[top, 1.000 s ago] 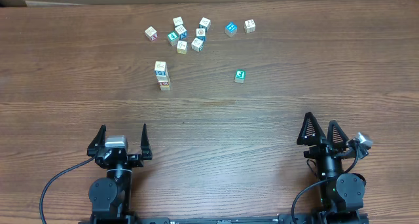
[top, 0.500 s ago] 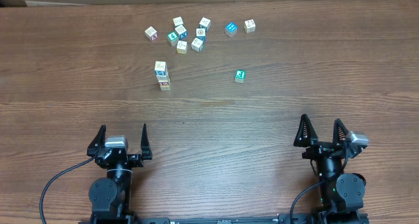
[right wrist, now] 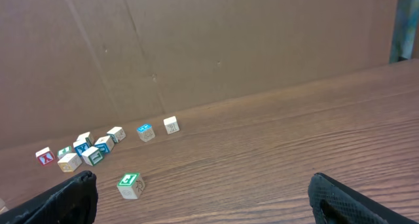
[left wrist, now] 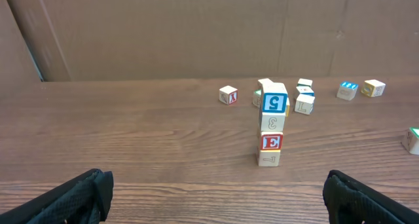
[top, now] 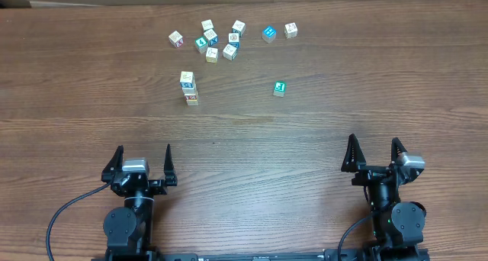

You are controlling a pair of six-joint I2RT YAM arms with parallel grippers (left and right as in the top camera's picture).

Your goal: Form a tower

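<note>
The tower [top: 189, 88] [left wrist: 272, 127] stands left of centre on the table, a narrow upright column of pale wooden cubes with a blue 5 on top and a red E lower down. My left gripper [top: 142, 159] [left wrist: 213, 196] rests near the front edge, open and empty, far in front of the tower. My right gripper [top: 374, 154] [right wrist: 204, 196] is also open and empty at the front right. A loose cube with a green face [top: 280, 88] [right wrist: 130, 185] lies ahead of the right gripper, toward its left finger.
Several loose alphabet cubes [top: 217, 40] [left wrist: 302, 96] [right wrist: 85, 152] are scattered at the back of the wooden table [top: 320, 124], with two more [top: 279, 32] to their right. A brown cardboard wall [left wrist: 196, 34] closes the far side.
The right gripper has turned a little at the front right, rolling about its own length. The left gripper, the tower and the loose cubes have stayed put.
</note>
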